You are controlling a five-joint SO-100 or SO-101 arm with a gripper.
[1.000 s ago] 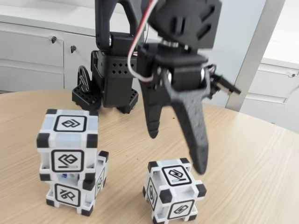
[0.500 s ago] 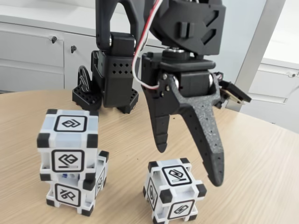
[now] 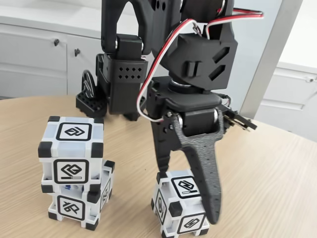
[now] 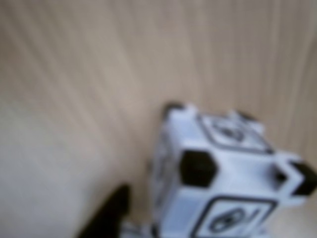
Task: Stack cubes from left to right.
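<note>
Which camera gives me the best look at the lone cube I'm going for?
The fixed view: the lone cube is sharp, with the open gripper straddling it. In the wrist view the same cube is close but blurred and cut off at the bottom edge.

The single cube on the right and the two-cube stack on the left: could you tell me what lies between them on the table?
Nothing: in the fixed view, only bare wooden table separates the stack from the single cube.

Fixed view: low, close, facing arm front. Wrist view: blurred, looking down; both share lone cube [image 3: 182,203].
</note>
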